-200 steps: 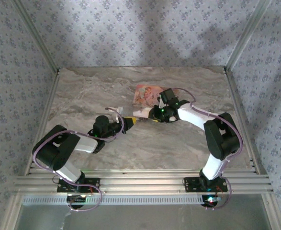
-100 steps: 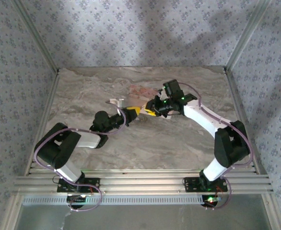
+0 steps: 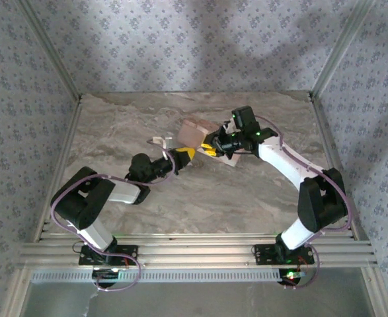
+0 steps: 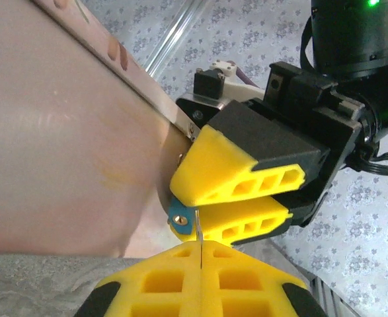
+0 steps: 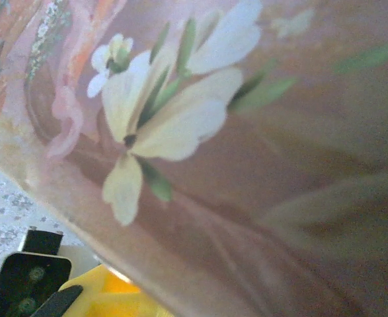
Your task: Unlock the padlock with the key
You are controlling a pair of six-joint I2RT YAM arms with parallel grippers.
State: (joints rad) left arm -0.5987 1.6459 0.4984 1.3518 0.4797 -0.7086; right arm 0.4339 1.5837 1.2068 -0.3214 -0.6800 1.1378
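Padlock: clamped at right gripper fingertips, against pink box. Key: clenched in left gripper, blade just beside keyhole. Could skid off if box swings.

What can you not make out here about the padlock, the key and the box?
- The padlock: left wrist view, its shackle is hidden between the fingers of the right gripper; too small in the top view.
- The key: a thin edge shows; the rest is inside the shut left gripper. Whether its tip is in the lock is unclear.
- The pink floral box: right wrist view, blurred and cut off at the edges.
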